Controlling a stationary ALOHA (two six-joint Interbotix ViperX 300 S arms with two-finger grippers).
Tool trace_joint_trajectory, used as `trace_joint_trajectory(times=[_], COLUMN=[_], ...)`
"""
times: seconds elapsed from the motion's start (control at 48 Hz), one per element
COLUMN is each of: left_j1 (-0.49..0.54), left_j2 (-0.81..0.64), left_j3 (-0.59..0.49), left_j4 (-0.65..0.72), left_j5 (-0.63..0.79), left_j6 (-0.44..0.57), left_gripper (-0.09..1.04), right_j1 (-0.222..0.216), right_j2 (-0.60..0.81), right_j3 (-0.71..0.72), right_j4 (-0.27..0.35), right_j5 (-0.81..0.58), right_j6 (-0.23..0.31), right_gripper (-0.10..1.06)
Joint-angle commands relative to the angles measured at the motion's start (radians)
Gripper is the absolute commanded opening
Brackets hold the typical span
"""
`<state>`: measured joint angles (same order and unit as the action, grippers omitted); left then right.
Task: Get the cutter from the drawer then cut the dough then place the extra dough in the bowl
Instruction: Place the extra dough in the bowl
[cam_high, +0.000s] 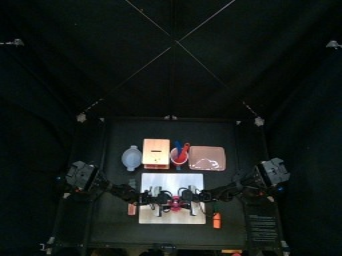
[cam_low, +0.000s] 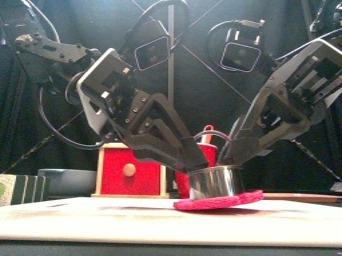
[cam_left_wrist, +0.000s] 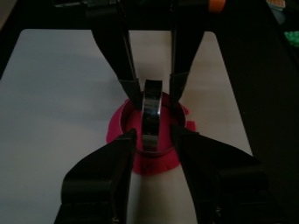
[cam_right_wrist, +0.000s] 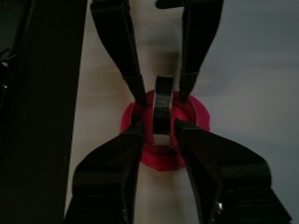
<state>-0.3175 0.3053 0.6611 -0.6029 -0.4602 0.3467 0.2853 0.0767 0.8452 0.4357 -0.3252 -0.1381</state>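
Dough is tilting as a red-pink disc under the cutter, its right side raised off the white cutting board, near the front middle of the tabletop. The round metal cutter is sitting tilted on top of it, with its lower rim touching the dough. The left pincer is reaching in from the left and the right pincer from the right, so the two are meeting nose to nose at the cutter. Each pair of jaws is sitting on either side of the cutter's arched metal handle. Both seem to be opening wide around the cutter, though in the wrist views the metal is showing edge-on and the contact is hard to confirm. The relation that is mattering most is a vertical one: the cutter is sitting directly between and just below both pincers, its axis is tilting with the dough, and the dough is spreading out past its rim on every side. I am judging that the next move is calling for a push straight down rather than any sideways travel, and that neither arm is the nearer one, since both are sharing the cutter equally. The blue-grey bowl is waiting at the back left, just beside the wooden box and well apart from the board. That is putting it on the left arm's side for when the extra dough is going there.
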Motion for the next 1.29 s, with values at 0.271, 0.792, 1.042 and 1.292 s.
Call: trace_joint_trajectory(times=[0.271, 0.792, 1.042, 1.292], left_j1=[0.009, -0.074, -0.057, -0.025], left_j2=[-0.014, -0.086, -0.029, 0.000], left_j3=[-0.029, 0.060, 0.046, 0.035], left_j4=[0.011, 0.005, 0.008, 0.005], left_j5=[-0.087, -0.084, -0.087, -0.086], left_j6=[0.003, -0.003, 0.003, 0.002], left_gripper=[0.88, 0.86, 0.72, 0.59], right_j1=[0.002, -0.044, -0.048, -0.048], right_j2=[-0.035, -0.066, -0.064, -0.064], right_j3=[-0.031, -0.040, -0.051, -0.058], right_j4=[-0.046, -0.071, -0.071, -0.071], right_j5=[-0.009, -0.002, 0.026, 0.048], right_j6=[0.000, 0.000, 0.002, 0.002], right_gripper=[0.88, 0.88, 0.88, 0.88])
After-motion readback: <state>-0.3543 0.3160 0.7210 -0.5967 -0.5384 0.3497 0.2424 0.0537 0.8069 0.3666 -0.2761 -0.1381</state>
